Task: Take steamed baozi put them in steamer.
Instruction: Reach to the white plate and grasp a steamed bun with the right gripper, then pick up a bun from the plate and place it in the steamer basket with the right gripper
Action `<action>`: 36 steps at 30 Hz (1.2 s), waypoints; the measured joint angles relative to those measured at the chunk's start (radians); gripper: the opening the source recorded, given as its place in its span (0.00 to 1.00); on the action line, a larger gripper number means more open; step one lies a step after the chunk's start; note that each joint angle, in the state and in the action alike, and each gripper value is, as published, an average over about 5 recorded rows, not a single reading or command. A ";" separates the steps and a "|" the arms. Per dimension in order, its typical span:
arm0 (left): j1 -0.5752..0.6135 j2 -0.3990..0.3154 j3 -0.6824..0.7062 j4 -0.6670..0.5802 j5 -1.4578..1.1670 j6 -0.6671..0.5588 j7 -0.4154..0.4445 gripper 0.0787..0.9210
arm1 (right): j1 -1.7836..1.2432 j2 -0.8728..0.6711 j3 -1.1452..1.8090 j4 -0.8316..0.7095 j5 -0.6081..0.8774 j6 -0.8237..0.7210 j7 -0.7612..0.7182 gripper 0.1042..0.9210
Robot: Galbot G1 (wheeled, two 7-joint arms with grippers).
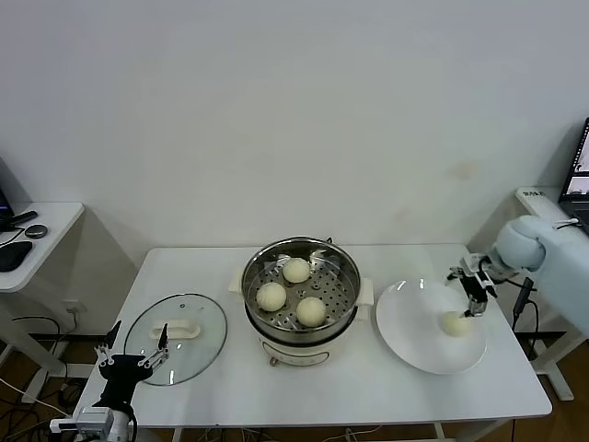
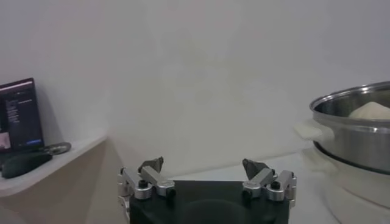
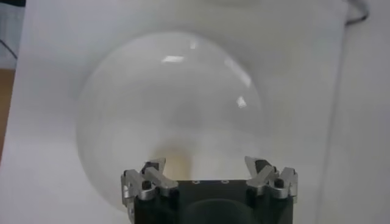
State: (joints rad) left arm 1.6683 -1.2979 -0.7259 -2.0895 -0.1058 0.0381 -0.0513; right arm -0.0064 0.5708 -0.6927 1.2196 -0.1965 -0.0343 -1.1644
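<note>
The steamer [image 1: 299, 299] stands mid-table, a steel pot with a perforated tray, and holds three cream-white baozi [image 1: 296, 270] [image 1: 271, 296] [image 1: 311, 311]. A fourth baozi [image 1: 455, 323] lies on the white plate [image 1: 414, 336] at the right. My right gripper [image 1: 473, 300] is open and hovers just above and behind that bun. In the right wrist view the open gripper [image 3: 206, 170] is over the plate [image 3: 170, 91], and the bun [image 3: 175, 161] shows only as a faint yellowish patch. My left gripper [image 1: 134, 354] is open and parked at the table's front left corner; it also shows in the left wrist view [image 2: 204, 167].
A round glass lid [image 1: 175, 336] with a white handle lies left of the steamer, next to the left gripper. The steamer's side [image 2: 359, 131] shows in the left wrist view. A side table [image 1: 37, 230] stands at the far left, and a laptop [image 1: 580, 166] at the far right.
</note>
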 measured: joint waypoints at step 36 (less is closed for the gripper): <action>0.012 -0.014 -0.008 0.009 0.007 -0.010 -0.002 0.88 | -0.167 0.122 0.149 -0.161 -0.184 -0.003 0.012 0.45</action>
State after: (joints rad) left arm 1.6801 -1.3120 -0.7338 -2.0808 -0.0989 0.0282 -0.0531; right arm -0.1733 0.6930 -0.5433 1.0588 -0.3806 -0.0377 -1.1524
